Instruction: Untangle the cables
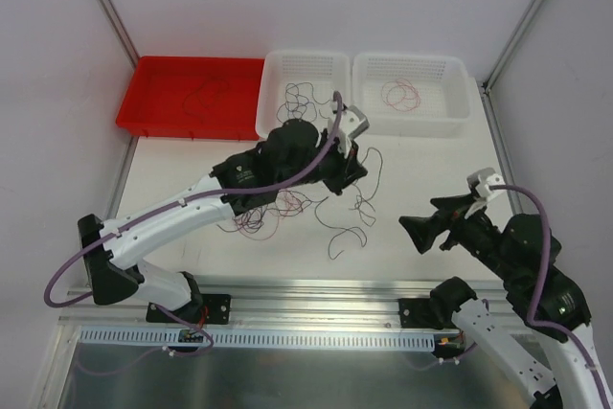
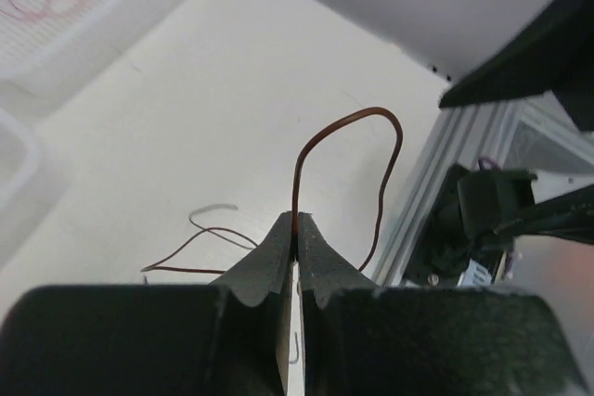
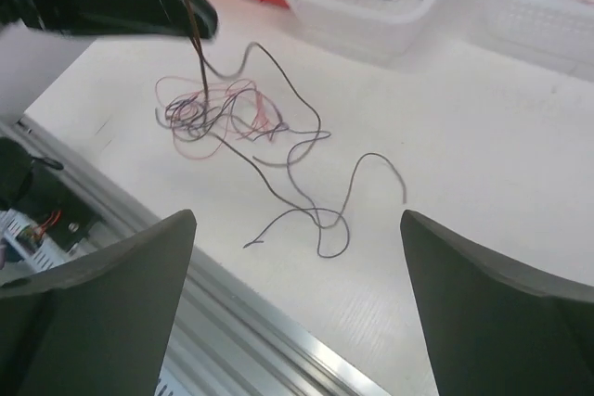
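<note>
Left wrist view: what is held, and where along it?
A thin reddish-brown wire, pinched between the jaws of the left gripper, just below its arching loop; whether that is the wire's end cannot be told.

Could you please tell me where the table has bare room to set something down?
Barest: the table between the right basket and the right fingers. A strip lies in front of the red tray, beside the left arm. The centre is crowded with tangled cables and trailing strands.
</note>
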You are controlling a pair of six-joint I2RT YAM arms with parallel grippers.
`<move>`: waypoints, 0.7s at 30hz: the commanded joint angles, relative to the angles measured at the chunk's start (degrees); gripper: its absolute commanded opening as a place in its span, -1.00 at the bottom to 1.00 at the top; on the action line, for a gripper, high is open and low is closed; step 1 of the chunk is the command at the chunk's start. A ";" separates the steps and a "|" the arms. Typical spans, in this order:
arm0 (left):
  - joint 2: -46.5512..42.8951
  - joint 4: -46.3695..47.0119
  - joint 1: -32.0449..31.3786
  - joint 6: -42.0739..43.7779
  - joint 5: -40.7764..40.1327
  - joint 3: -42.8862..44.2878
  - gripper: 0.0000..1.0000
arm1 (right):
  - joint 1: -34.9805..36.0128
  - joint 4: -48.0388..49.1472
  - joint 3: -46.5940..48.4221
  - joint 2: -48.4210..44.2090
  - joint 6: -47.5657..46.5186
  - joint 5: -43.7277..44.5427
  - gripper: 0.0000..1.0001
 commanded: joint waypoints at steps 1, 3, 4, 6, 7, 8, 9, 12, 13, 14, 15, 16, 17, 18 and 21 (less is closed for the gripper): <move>-0.69 3.02 3.72 -0.32 -2.26 8.35 -1.00 | 0.29 -2.87 -0.06 -4.82 -0.30 10.14 0.93; 0.18 3.02 7.23 -0.94 0.80 13.25 -1.00 | 0.29 -3.67 -1.74 -8.25 0.67 14.72 0.93; 0.54 3.02 8.90 -1.64 2.65 14.77 -1.00 | 0.29 -4.45 -3.14 -9.22 1.71 15.78 0.93; 1.33 2.93 13.54 -4.19 5.99 18.80 -1.00 | 0.29 -5.42 -4.55 -11.77 2.69 17.45 0.93; 1.51 3.02 14.88 -4.71 7.83 19.95 -1.00 | 0.29 -6.38 -5.08 -12.56 3.56 17.63 0.93; 1.60 2.93 15.93 -5.07 8.29 21.01 -1.00 | 0.29 -6.92 -6.30 -13.18 3.83 17.63 0.93; 1.68 2.93 18.21 -4.98 8.29 22.94 -1.00 | 0.29 -7.27 -6.75 -14.32 3.83 17.55 0.93; 1.51 2.93 22.43 -5.68 8.73 26.19 -1.00 | 0.20 -8.85 -8.95 -15.90 6.12 16.67 0.93; 1.25 2.93 23.41 -5.69 8.38 26.82 -1.00 | 0.29 -9.03 -9.48 -16.17 6.47 16.40 0.93; 0.64 2.93 24.29 -5.16 6.73 27.69 -1.00 | 0.29 -9.20 -10.35 -16.44 6.99 15.97 0.93; 0.28 3.02 25.08 -4.55 5.14 27.96 -1.00 | 0.29 -9.29 -10.80 -16.61 7.26 15.79 0.93; -0.07 2.93 26.74 -3.94 3.47 28.14 -1.00 | 0.29 -9.29 -11.06 -16.79 7.44 15.53 0.93; -0.77 3.11 27.54 -2.62 0.41 28.23 -1.00 | 0.29 -9.21 -11.24 -16.70 7.53 15.26 0.93; -1.04 3.11 28.68 -1.91 -0.31 28.31 -1.00 | 0.20 -9.29 -11.15 -16.70 7.61 15.17 0.93; -1.30 3.63 33.60 -0.33 -3.30 28.23 -1.00 | 0.29 -9.82 -11.15 -15.74 7.70 15.43 0.93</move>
